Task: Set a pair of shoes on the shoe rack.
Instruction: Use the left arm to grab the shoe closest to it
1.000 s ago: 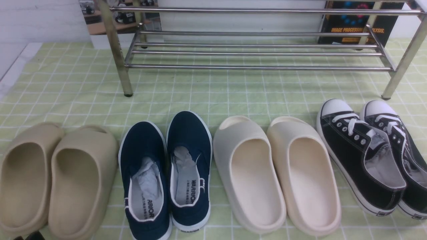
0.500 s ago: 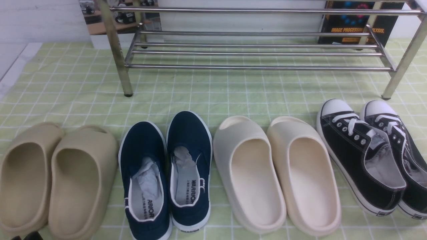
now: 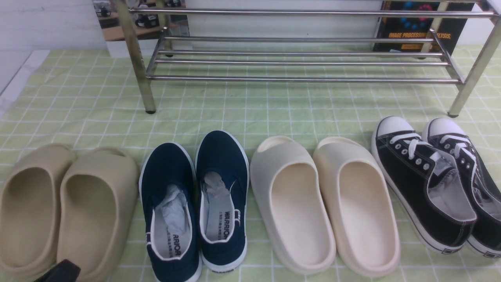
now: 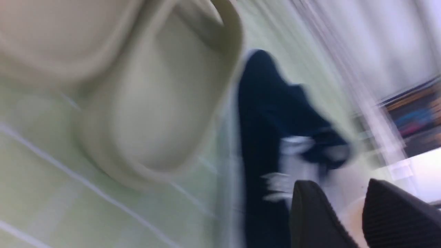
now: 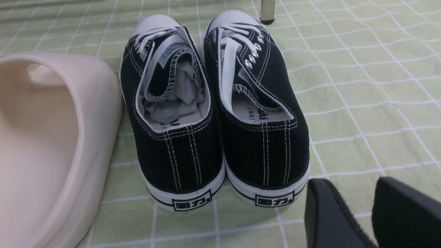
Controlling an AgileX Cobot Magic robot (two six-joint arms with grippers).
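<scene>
Left hand [image 4: 341, 196] near "WARRIOR" shoes [image 3: 172, 172]

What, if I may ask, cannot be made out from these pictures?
- Left wrist view: blur smears the navy slip-ons and the beige slide; no print is readable.
- Front view: the left gripper is just a black corner at the bottom edge; the right gripper appears only in its wrist view.
- Front view: the shoe rack is cut off on top by the upper edge.

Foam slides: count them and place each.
4: two tan slides far left of the navy slip-ons; two cream slides between those and the black lace-up sneakers. None appears hidden.
</scene>
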